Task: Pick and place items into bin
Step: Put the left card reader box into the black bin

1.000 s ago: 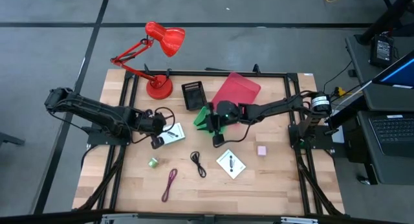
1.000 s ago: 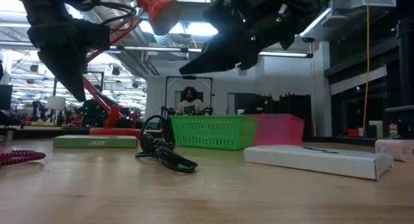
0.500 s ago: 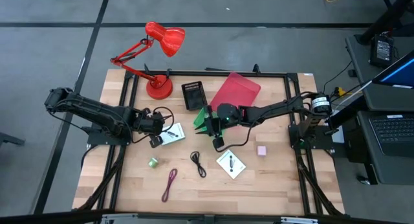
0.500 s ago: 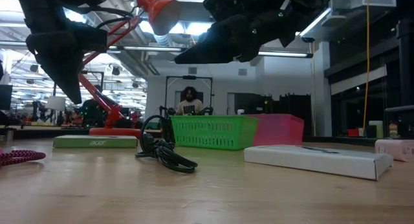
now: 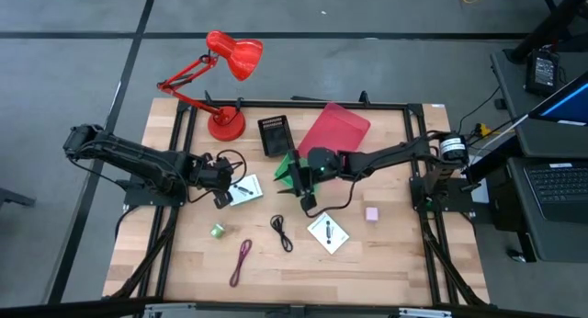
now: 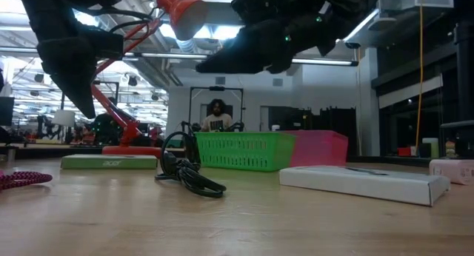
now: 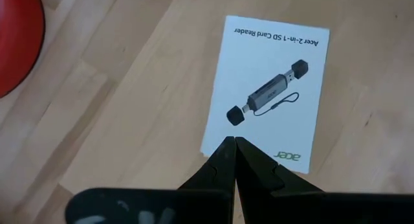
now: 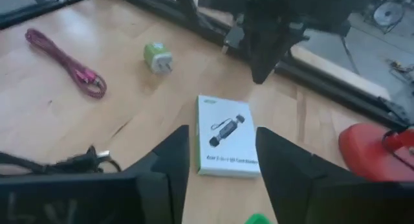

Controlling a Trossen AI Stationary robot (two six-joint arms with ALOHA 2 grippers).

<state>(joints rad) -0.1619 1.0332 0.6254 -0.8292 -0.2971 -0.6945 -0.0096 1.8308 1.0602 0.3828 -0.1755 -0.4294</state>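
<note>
While the left tool [image 7: 234, 141] hovers pinched shut over the card box [image 5: 244, 189] lying flat on the worktop [image 5: 386, 254] left of the bin [image 5: 288, 164], I'd say it must spread before dropping squarely across the box's narrow sides, the right tool [image 8: 220, 160] still opening.

We see the bin [image 5: 287, 167] mid-bench [image 5: 386, 254], lamp [image 5: 225, 123] far left. One card [image 5: 244, 189] lies left of the bin, another [image 5: 328, 232] nearer, cables [image 5: 281, 232] between.
</note>
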